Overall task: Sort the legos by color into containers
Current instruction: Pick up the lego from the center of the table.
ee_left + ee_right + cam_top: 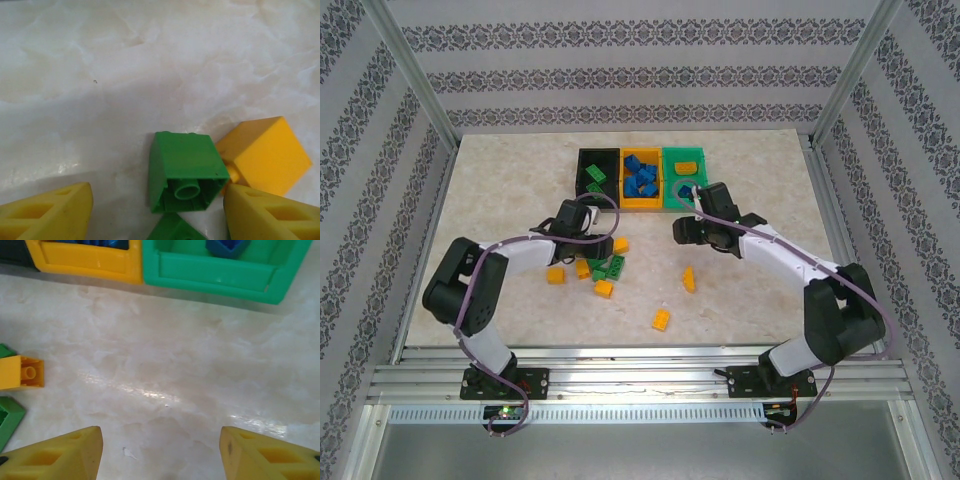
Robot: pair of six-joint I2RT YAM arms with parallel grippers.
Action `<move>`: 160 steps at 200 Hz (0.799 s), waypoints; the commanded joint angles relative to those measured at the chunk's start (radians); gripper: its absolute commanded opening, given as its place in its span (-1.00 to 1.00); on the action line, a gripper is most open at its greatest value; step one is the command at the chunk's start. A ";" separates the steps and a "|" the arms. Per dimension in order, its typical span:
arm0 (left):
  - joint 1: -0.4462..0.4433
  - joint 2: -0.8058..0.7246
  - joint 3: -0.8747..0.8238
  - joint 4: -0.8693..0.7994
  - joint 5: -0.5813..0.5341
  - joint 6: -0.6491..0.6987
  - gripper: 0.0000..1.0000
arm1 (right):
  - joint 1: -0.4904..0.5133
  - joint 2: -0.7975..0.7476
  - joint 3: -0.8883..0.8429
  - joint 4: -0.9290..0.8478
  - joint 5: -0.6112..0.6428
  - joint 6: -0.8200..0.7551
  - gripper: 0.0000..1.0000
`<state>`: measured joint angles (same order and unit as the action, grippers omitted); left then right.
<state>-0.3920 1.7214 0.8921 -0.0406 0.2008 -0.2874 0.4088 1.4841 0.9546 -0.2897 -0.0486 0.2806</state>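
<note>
The left end effector [157, 195] stood open astride a green lego [186, 167] on the table [100, 75], a yellow lego [265, 152] just beside its right finger [270, 215] liable to be pinched in too, while the right end effector [161, 435] hung open and empty before the green container [220, 275].

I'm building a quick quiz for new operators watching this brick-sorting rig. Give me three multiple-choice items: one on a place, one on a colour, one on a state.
1. Which stands in the middle of the row? A black bin; B yellow bin; C green bin.
2. The yellow bin holds: A blue bricks; B green bricks; C yellow bricks.
3. The right gripper is: A shut on a brick; B open over bare table; C shut, empty.
Answers: B, it sits between the other two; A, blue pieces fill it; B, its fingers stand apart with nothing between them.
</note>
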 commanded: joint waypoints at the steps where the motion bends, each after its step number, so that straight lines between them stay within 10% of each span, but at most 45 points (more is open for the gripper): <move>1: -0.024 0.023 0.050 -0.114 -0.045 0.045 0.37 | -0.021 -0.036 -0.049 0.047 0.006 -0.019 0.28; 120: -0.080 0.159 0.252 -0.233 -0.076 0.013 0.37 | -0.096 -0.076 -0.189 0.188 -0.061 -0.008 0.28; 160: -0.079 0.168 0.279 -0.259 -0.064 0.007 -0.04 | -0.096 -0.075 -0.198 0.196 -0.069 -0.004 0.28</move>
<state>-0.4648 1.8809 1.1477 -0.2359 0.1455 -0.2733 0.3161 1.4124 0.7757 -0.1204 -0.0959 0.2733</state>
